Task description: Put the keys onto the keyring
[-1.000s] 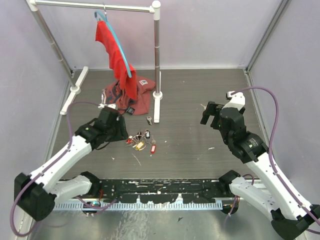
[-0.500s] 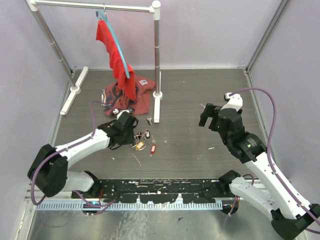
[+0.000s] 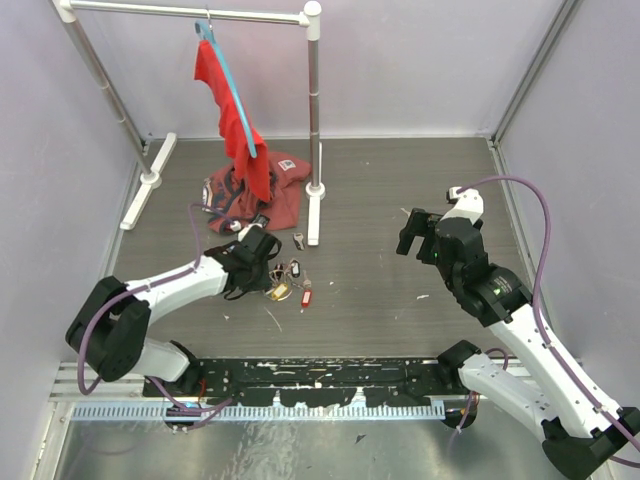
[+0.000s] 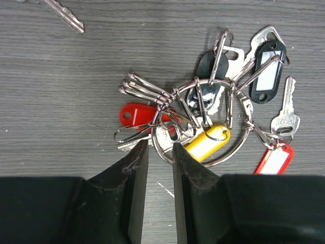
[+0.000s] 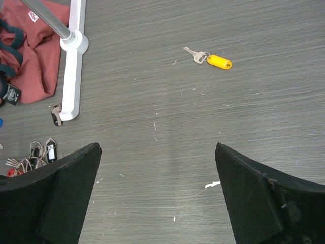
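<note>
The keyring (image 4: 233, 154) lies flat on the table, threaded with smaller rings and keys with yellow (image 4: 207, 143), red (image 4: 136, 114) and black (image 4: 268, 73) tags. My left gripper (image 4: 160, 146) sits low at the bunch (image 3: 285, 282). Its jaws stand a narrow gap apart, with the ring's lower-left rim right at the tips and bare table showing between them. A loose key with a yellow tag (image 5: 216, 60) lies off to the right, another key (image 3: 298, 240) by the rack foot. My right gripper (image 5: 157, 147) hovers wide open over bare table.
A clothes rack (image 3: 314, 110) stands at the back left, its white foot (image 5: 73, 71) close to the bunch. A red shirt hangs on a teal hanger (image 3: 235, 110), and a red garment (image 3: 255, 195) is heaped on the table behind my left gripper.
My left arm has reached right to the key bunch and its jaws have narrowed from wide to a slim gap. The right arm has barely shifted.
</note>
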Controlling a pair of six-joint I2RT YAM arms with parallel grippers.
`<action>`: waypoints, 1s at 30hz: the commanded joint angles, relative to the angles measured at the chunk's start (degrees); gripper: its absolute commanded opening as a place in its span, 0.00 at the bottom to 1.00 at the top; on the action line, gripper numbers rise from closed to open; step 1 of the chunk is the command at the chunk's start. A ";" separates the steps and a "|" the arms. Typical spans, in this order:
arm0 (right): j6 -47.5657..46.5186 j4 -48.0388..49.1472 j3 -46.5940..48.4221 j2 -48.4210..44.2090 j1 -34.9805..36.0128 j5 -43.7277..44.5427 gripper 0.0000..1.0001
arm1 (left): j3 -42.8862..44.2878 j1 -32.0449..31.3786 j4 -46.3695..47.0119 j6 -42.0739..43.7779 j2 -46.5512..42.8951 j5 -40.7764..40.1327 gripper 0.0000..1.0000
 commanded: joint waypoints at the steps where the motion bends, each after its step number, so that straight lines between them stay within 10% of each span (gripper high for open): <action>1: 0.50 1.07 0.50 -0.09 -0.11 -0.12 1.00 | -0.83 -0.16 0.11 -0.90 0.39 -2.20 0.32; 20: 0.83 0.49 0.41 -0.53 -0.11 -1.02 1.00 | -1.16 -0.41 2.87 -0.64 5.12 -2.52 0.30; 30: 0.89 0.02 0.77 -1.05 -0.11 -1.04 1.00 | -0.92 -0.38 2.02 -0.20 3.99 -3.25 0.02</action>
